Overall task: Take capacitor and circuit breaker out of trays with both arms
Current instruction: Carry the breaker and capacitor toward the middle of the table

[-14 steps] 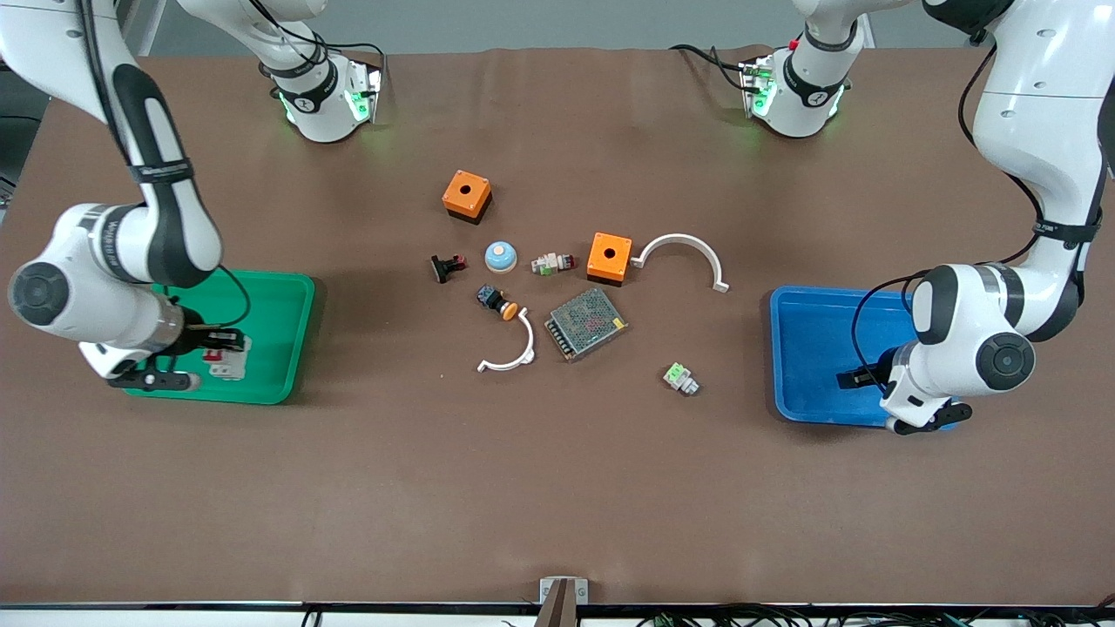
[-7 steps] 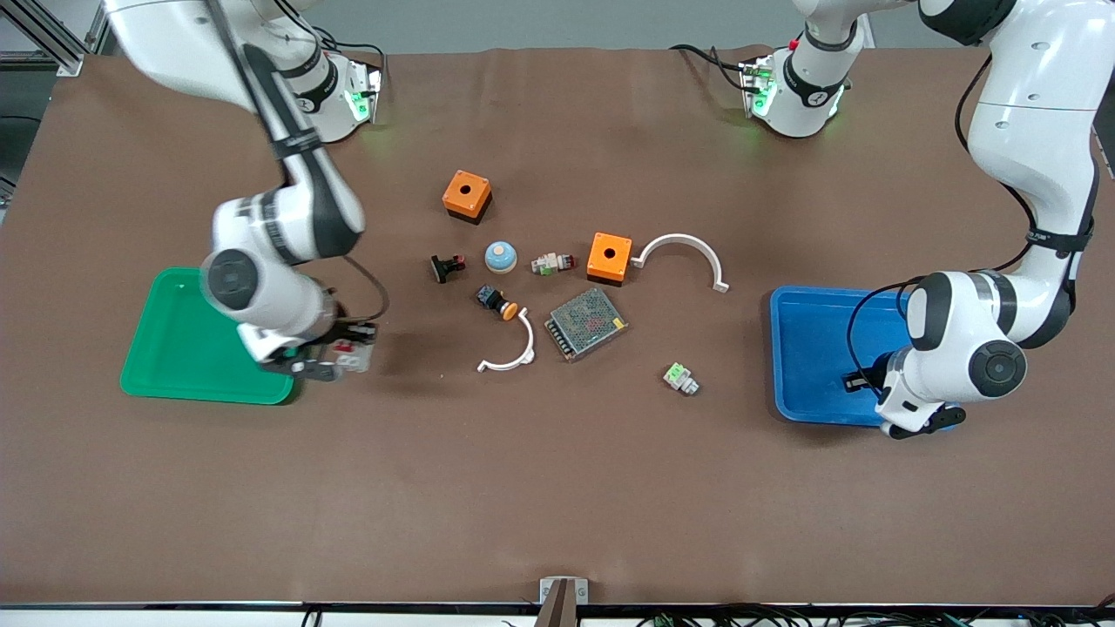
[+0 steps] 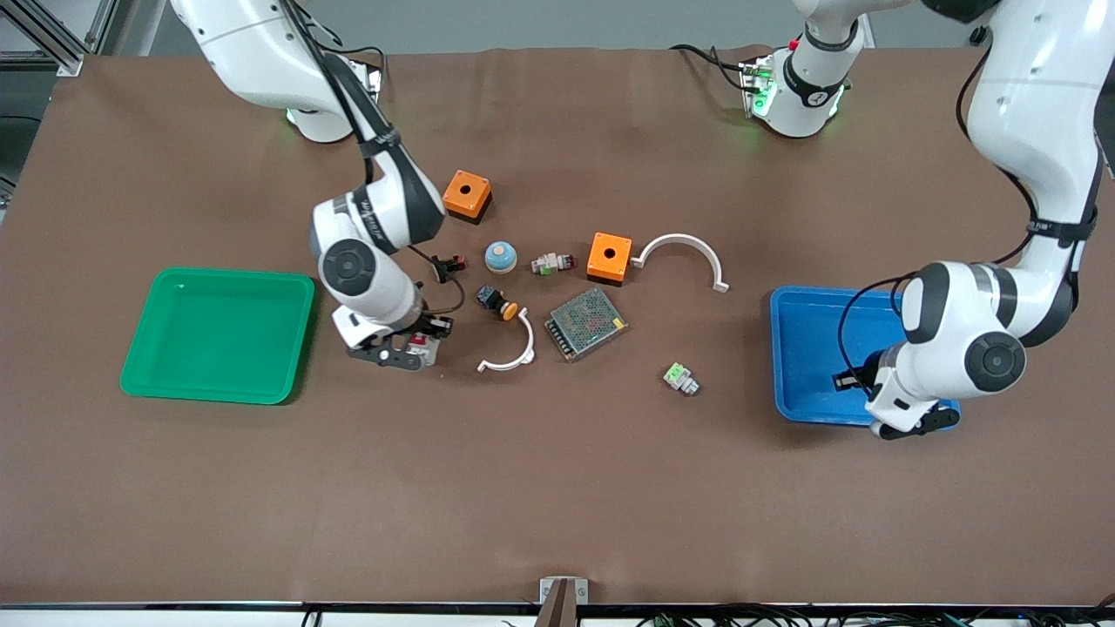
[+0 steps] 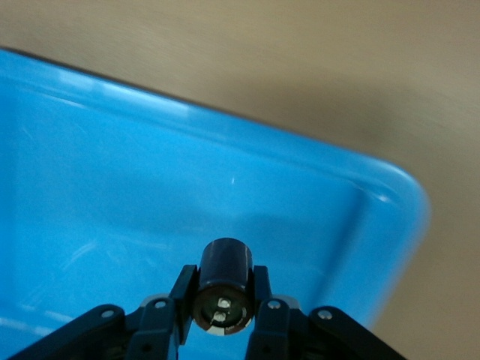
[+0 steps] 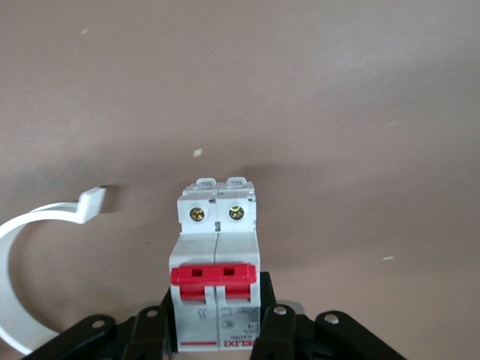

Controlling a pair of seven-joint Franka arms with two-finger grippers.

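My right gripper (image 3: pixel 415 348) is shut on the breaker (image 3: pixel 426 346), a white-grey block with two red levers, low over the bare table between the green tray (image 3: pixel 218 335) and a white curved clip (image 3: pixel 514 353). In the right wrist view the breaker (image 5: pixel 216 247) sits between the fingers of the right gripper (image 5: pixel 216 319). My left gripper (image 3: pixel 852 380) is over the blue tray (image 3: pixel 810 348), near the tray's edge closest to the front camera. In the left wrist view the left gripper (image 4: pixel 223 304) is shut on the capacitor (image 4: pixel 225 274), a stubby black cylinder, above the blue tray (image 4: pixel 112 187).
Mid-table lie two orange boxes (image 3: pixel 467 195) (image 3: pixel 609 256), a grey mesh box (image 3: pixel 586 323), a blue-domed button (image 3: pixel 500 256), a black part with red tip (image 3: pixel 447 266), a black button with orange cap (image 3: pixel 497 302), a white arc (image 3: pixel 684 252) and a green-topped block (image 3: pixel 680 378).
My right arm has carried the breaker from over the green tray toward the middle of the table. My left gripper has shifted slightly over the blue tray, and has closed on the capacitor.
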